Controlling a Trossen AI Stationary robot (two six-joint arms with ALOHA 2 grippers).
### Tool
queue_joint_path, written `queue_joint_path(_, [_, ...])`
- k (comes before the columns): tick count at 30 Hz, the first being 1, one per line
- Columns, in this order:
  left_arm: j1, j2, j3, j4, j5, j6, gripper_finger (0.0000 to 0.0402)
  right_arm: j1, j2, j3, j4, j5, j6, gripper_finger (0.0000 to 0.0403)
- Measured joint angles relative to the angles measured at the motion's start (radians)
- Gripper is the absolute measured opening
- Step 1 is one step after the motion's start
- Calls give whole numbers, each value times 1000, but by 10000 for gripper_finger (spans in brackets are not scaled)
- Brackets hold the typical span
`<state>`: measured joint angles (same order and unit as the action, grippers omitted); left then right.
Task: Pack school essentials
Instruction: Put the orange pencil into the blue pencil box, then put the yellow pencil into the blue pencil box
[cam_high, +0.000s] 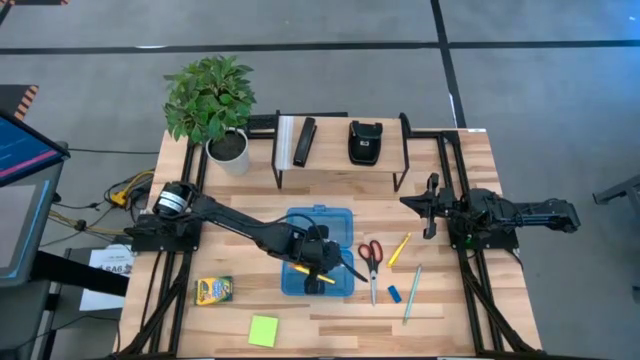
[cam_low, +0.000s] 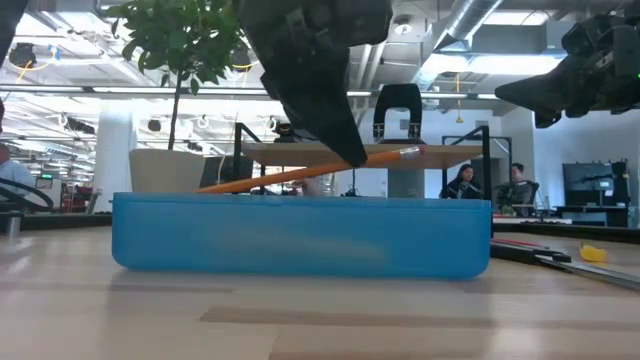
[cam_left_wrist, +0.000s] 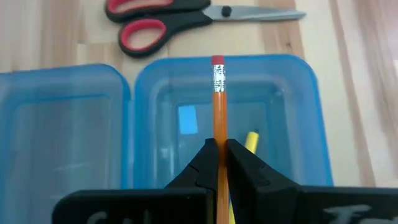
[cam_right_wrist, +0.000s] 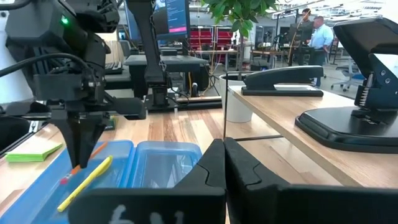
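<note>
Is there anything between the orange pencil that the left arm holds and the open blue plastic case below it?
Nothing visible blocks it. The left gripper holds the orange pencil right above the open blue translucent plastic case. Inside lie only a small blue eraser and a yellow pencil, leaving room.

The left gripper (cam_left_wrist: 218, 163) covered the lower end of the orange pencil (cam_left_wrist: 217, 106), and a yellow pencil (cam_left_wrist: 250, 140) only peeked out behind one finger. In the low view the blue case (cam_low: 300, 236) wall hid whatever lay inside.
</note>
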<state>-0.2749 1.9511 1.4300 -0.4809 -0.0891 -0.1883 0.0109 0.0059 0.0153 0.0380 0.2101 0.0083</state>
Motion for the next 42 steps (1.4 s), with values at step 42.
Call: queue_joint_path(42, [-128, -203, -110, 119, -153, 116, 107, 0, 0, 0, 0, 0, 0, 8])
